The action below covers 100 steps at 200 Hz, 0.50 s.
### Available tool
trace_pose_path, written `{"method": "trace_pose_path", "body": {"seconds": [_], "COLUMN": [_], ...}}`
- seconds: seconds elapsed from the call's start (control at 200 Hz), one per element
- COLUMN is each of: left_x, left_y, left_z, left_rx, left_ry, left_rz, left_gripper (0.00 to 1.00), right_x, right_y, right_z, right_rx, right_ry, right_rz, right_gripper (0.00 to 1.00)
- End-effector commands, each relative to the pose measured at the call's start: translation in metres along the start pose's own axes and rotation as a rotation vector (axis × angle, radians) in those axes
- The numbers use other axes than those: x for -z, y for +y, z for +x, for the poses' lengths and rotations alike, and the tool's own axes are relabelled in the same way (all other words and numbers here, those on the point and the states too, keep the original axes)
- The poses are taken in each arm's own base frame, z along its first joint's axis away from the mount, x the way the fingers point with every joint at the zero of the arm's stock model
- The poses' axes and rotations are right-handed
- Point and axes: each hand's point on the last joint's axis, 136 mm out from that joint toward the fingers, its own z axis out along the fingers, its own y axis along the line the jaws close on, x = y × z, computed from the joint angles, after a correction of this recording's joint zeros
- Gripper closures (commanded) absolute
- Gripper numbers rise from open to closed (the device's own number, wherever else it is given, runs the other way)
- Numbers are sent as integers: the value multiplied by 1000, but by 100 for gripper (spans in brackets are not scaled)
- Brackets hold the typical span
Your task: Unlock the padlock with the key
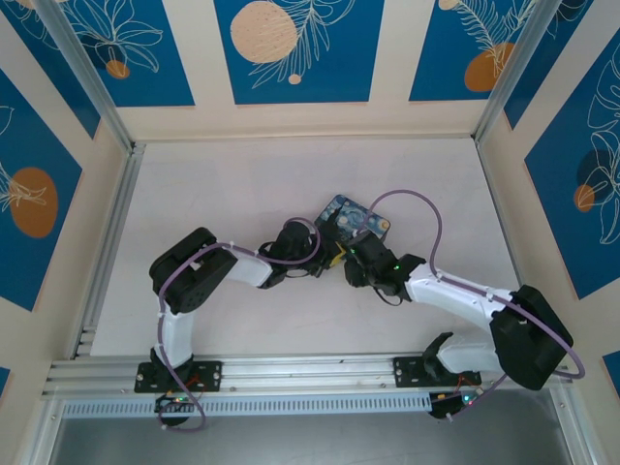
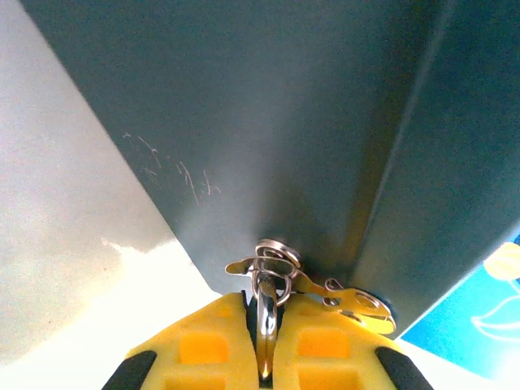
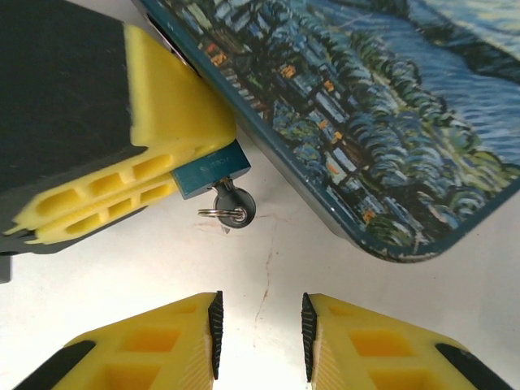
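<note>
The padlock point(image 3: 207, 172) looks matt painted metal; the key point(image 3: 234, 205) shines, perhaps steel.

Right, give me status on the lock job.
Left tool shut on the padlock, key sticking from its end. Right tool open, empty, short of the key. Painted tin close alongside.

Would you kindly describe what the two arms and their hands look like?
Both the left arm and the right arm have white links between bulky black joints. A lilac cable runs along each. The right hand has blocky yellow fingers with hollow cells and black pads on the inner faces; the left hand has the same yellow fingers.
</note>
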Motion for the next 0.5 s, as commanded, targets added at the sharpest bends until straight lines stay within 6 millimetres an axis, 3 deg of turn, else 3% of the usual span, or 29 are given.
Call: {"method": "trace_pose_path", "body": {"seconds": [0.0,0.495], "left_x": [0,2], "left_y": [19,17], "left_z": [3,3], "left_rx": [29,32], "left_ry": [36,46], "left_rz": [-60,-52], "left_gripper": [100,100], "right_x": [-5,-20], "right_y": [2,3], "right_z": [0,-23], "right_rx": [26,97], "right_ry": [7,-31], "right_rz": [19,136], "right_gripper": [66,67]}}
